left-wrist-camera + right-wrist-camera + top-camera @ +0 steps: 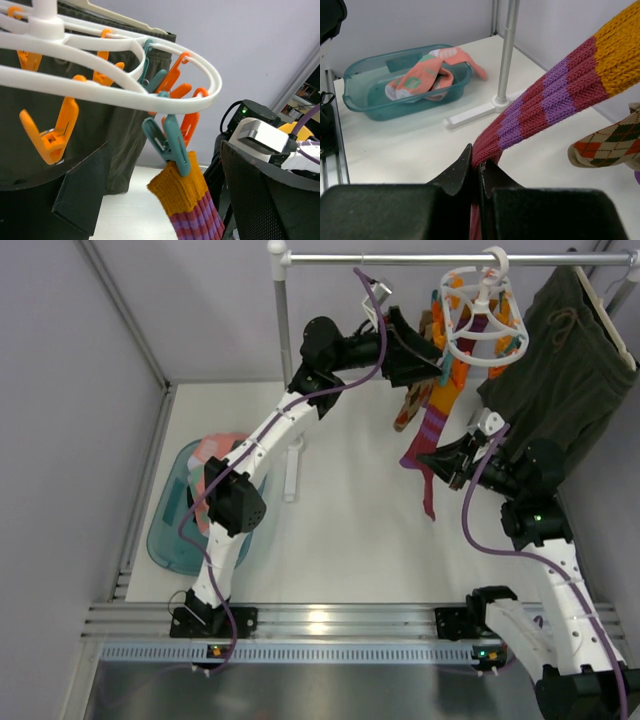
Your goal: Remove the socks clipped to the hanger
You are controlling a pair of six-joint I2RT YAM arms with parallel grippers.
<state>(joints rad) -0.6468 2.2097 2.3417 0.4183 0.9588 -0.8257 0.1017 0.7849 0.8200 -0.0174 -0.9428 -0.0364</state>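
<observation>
Top external view gives you the hanger (485,315), a white oval ring hooked on the rail (420,257). The ring lies roughly level and its orange and teal clips hang down.

Below it hangs the striped sock (425,445), orange cuff uppermost at the hanger, maroon and purple bands beneath. Its long axis runs down from the ring and slants away toward your right tool (476,167). Right wrist view shows that tool pinched tight on the maroon part of the sock. The sock rises from the jaws on a straight diagonal, cuff end up and to the right. Just beside it, also under the hanger, dangles the argyle sock (607,142).

Left wrist view puts your left tool (167,180) right under the ring's edge, spread wide. Its 2 fingers (82,192) stand either side of 1 teal clip (167,145) that bites the orange cuff, and neither finger touches the clip.

Behind the hanger hangs a dark olive garment (560,370). Well to the left of the hanger, on the worktop (350,540), a teal basin (165,530) holds a pink sock (220,452).
</observation>
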